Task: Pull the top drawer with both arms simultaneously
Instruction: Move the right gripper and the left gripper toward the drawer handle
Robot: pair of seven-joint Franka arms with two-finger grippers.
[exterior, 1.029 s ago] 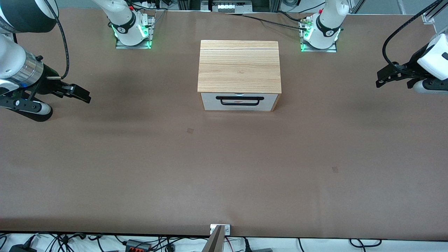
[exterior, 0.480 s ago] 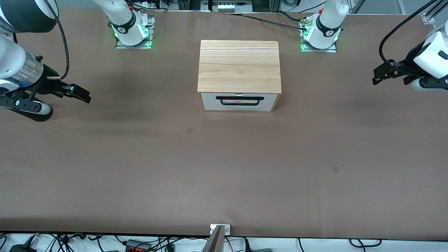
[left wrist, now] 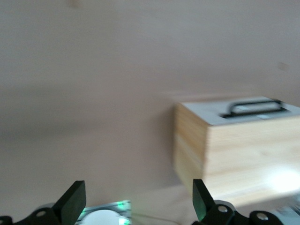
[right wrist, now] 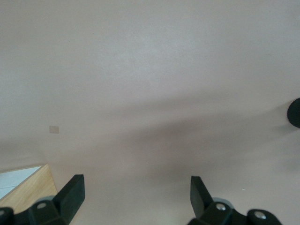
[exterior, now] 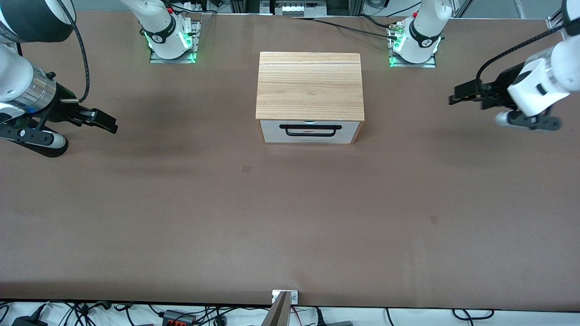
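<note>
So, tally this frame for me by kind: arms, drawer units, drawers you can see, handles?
Arms: 2, the left gripper and the right gripper both open over bare table
Wooden box casing: 1
Top drawer, shut: 1
Black bar handle: 1
Total: 5

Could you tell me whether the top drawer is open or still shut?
Shut: the top drawer has its white front flush with the wooden casing, no interior showing, and neither hand touches its handle.

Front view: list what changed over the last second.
The left gripper moved over the table toward the wooden box, fingers open and empty. The right gripper, also open, stayed at its end of the table. The top drawer stayed shut, its handle untouched.
</note>
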